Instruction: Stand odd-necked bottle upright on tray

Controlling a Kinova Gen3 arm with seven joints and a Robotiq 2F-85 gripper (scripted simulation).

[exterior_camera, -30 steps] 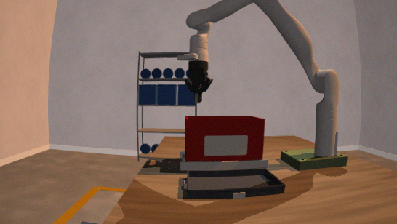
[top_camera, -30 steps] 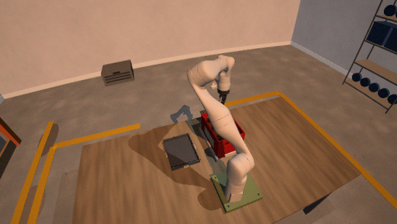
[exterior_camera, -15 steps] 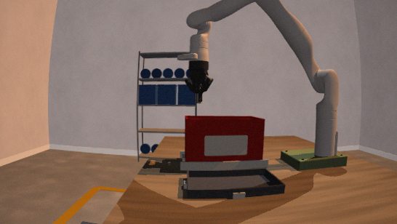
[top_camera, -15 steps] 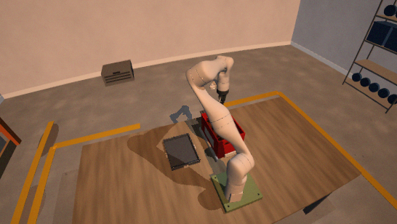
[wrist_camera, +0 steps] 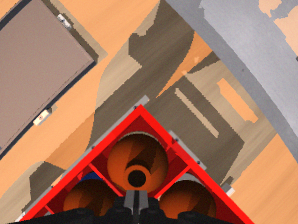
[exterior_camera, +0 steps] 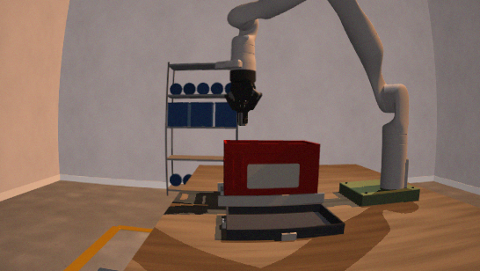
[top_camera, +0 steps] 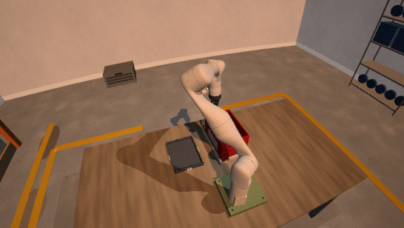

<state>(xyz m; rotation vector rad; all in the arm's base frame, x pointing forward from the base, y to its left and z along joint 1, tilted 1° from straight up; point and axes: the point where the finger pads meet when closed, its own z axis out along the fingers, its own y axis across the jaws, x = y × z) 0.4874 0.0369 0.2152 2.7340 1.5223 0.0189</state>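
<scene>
A pale wall (top_camera: 148, 26) (exterior_camera: 132, 44) rises behind a grey concrete floor (top_camera: 92, 111) (exterior_camera: 110, 207), and a tall metal shelf rack (top_camera: 369, 44) (exterior_camera: 166, 132) stands far off, at the right in the top view. In front of me is the brown wooden surface (top_camera: 303, 148) (exterior_camera: 396, 246) (wrist_camera: 75, 135). My arm rises from a square green base plate (top_camera: 259, 200) (exterior_camera: 362, 198) at the near side of it in the top view.

I hold my black fingers (top_camera: 215, 103) (exterior_camera: 243, 119) clenched on nothing, pointing down above the tall red crate (top_camera: 240, 127) (exterior_camera: 237, 158) (wrist_camera: 114, 133) and apart from its rim. The crate stands upright, and the low black rectangular tray (top_camera: 184, 153) (exterior_camera: 272, 220) (wrist_camera: 40, 65) lies flat to its left in the top view.

Looking down from my wrist, I see three glossy orange-brown bottles in the crate: a corner bottle (wrist_camera: 145, 150) with its round dark mouth showing just beyond my fingertips, a left bottle (wrist_camera: 85, 200) and a right bottle (wrist_camera: 187, 200), each in its own compartment. My fingers hide part of the view. I cannot tell which bottle has the odd neck, nor see the rest of the compartments.
</scene>
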